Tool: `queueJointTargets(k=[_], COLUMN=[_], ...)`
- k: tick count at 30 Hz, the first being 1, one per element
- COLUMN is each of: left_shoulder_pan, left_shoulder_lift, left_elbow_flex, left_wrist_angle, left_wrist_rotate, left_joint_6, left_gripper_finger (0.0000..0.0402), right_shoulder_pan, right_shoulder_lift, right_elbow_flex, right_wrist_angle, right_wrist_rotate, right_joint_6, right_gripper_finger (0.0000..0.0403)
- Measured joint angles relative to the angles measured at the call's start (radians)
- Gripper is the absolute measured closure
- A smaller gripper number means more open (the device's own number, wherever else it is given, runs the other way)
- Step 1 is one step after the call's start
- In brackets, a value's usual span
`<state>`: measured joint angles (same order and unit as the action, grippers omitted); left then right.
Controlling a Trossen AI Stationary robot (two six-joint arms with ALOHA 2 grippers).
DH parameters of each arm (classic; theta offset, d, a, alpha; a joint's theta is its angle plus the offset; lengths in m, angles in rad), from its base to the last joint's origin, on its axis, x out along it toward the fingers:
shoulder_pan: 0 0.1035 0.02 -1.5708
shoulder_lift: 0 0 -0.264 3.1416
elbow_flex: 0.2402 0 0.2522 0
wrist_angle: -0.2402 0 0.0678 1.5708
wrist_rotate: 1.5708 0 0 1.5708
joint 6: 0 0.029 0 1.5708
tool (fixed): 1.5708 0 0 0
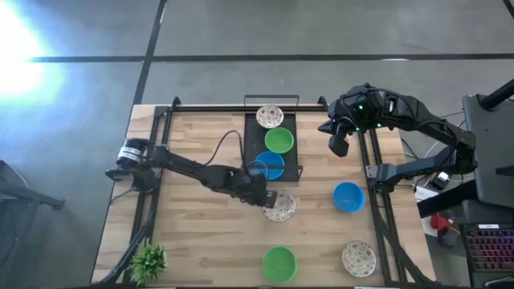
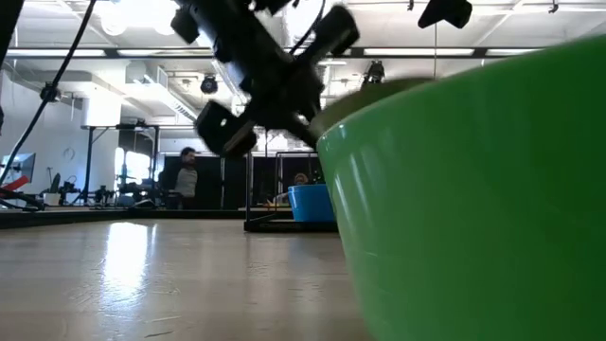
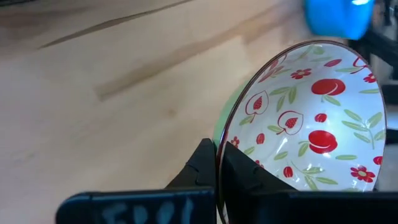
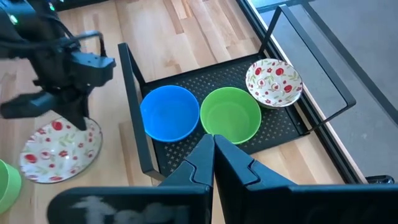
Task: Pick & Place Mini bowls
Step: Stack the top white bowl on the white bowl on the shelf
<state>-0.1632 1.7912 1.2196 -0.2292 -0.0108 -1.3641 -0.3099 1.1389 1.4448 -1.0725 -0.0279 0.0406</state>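
Note:
My left gripper (image 1: 271, 198) reaches to mid-table and is shut on a white floral mini bowl (image 1: 280, 208). A black tray (image 1: 291, 152) at the far middle holds three mini bowls in a row: floral (image 1: 270, 116), green (image 1: 279, 140) and blue (image 1: 270, 165). A blue bowl (image 1: 348, 197), a green bowl (image 1: 279, 263) and a floral bowl (image 1: 358, 258) stand on their bases on the table. My right gripper (image 1: 338, 147) hangs shut in the air just right of the tray, touching nothing. My left gripper pinches the floral bowl's rim (image 3: 222, 144), with one finger (image 3: 247, 173) inside the bowl and the other finger (image 3: 198, 167) outside. The fingers come from above, slanting from the table's left. The bowl's opening (image 3: 311, 118) faces up. The near green bowl hides its underside in the low view.
A small potted plant (image 1: 148, 261) stands at the near left corner. The tray has a raised wire rail (image 4: 311, 68) on its far side. Bare wood lies left of the tray. In the low view the near green bowl (image 2: 473, 199) fills the right half. People show in the room behind.

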Motion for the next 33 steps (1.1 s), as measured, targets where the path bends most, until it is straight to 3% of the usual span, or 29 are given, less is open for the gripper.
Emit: queueJointTargets(k=[8,17,25,33], left_shoulder_pan=[0.016,0.086,0.218,0.415], left_shoulder_lift=[-0.065,-0.077,-0.079,-0.078], left_elbow_flex=[0.12,0.411,0.589,0.604], left_wrist_angle=[-0.187,-0.538,-0.764,-0.809], left_wrist_rotate=[0.052,0.052,0.044,0.07], left_joint_6=[0.056,0.238,0.412,0.561], left_gripper_finger=[0.0401,0.0401,0.0401,0.0401], right_shoulder_pan=[0.0,0.0,0.0,0.0], right_shoulder_lift=[0.0,0.0,0.0,0.0], right_elbow_flex=[0.0,0.0,0.0,0.0], right_wrist_angle=[0.001,0.004,0.005,0.009], right_wrist_rotate=[0.0,0.0,0.0,0.002], right_joint_6=[0.0,0.0,0.0,0.0], right_gripper_finger=[0.0394,0.0394,0.0394,0.0394])
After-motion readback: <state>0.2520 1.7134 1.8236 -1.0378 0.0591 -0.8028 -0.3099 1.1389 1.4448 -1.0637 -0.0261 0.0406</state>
